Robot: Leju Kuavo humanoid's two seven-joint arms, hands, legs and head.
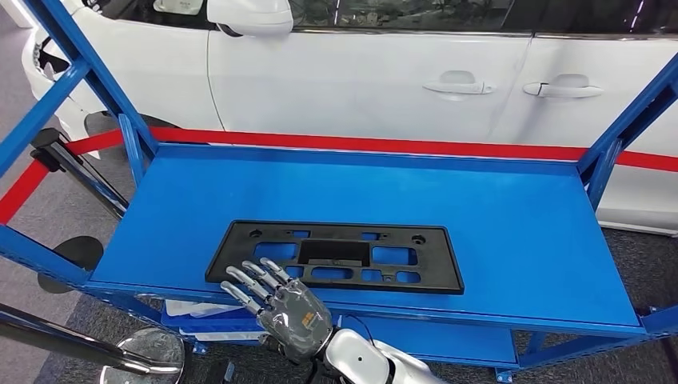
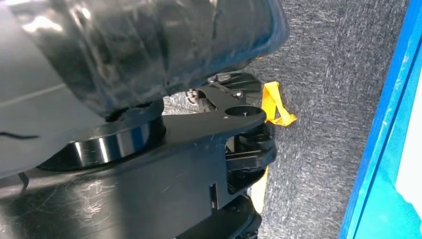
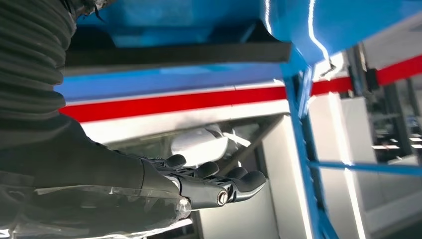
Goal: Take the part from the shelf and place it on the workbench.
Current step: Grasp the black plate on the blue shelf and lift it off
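Fingers (image 1: 254, 280) of our right hand (image 1: 281, 308) come first, nearest to us: they are spread and extended, holding nothing, with the tips reaching over the front lip of the blue shelf (image 1: 520, 240) and lying at the near left edge of the part (image 1: 336, 256) (whether they actually touch it we cannot tell). The part is a flat black plastic frame pierced with rectangular cutouts, lying flat on the shelf top toward its front, slightly left of centre. We judge it light and fairly stiff, though thin enough to flex, and smooth enough to slip. The near long edge, or a bar between cutouts, looks the best hold. Our left hand's state we cannot tell. Beyond the shelf stands a white car (image 1: 384, 72).
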